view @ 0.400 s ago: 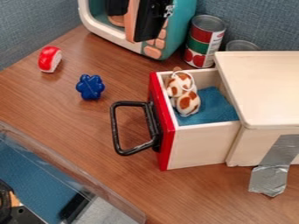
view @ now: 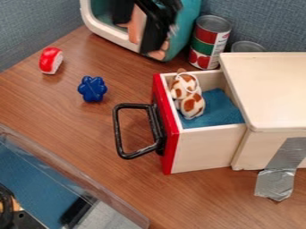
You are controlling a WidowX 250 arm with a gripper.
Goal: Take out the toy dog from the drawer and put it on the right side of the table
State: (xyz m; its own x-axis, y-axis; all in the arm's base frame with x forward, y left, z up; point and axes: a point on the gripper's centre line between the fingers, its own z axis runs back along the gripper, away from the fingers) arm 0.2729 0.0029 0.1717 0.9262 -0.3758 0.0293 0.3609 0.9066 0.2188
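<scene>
The gripper (view: pixel 136 27) hangs at the top of the view in front of the teal toy oven, above and to the left of the drawer. Its two black fingers stand apart. Inside the pulled-out drawer (view: pixel 203 150) is the toy dog (view: pixel 192 105), white with brown spots, lying against the red front's inner side. A blue cloth (view: pixel 221 109) lines the drawer beside it. The gripper is well away from the dog.
The teal oven (view: pixel 190 22) and a tin can (view: pixel 209 42) stand behind. A red-and-white toy (view: pixel 51 60) and a blue toy (view: pixel 92 88) lie left. The black handle (view: pixel 119 129) juts left; a clear bin's rim (view: pixel 90 183) crosses the lower left.
The gripper has shifted slightly downward and its visible black part is tilted differently. The toy dog and the drawer have stayed in place.
</scene>
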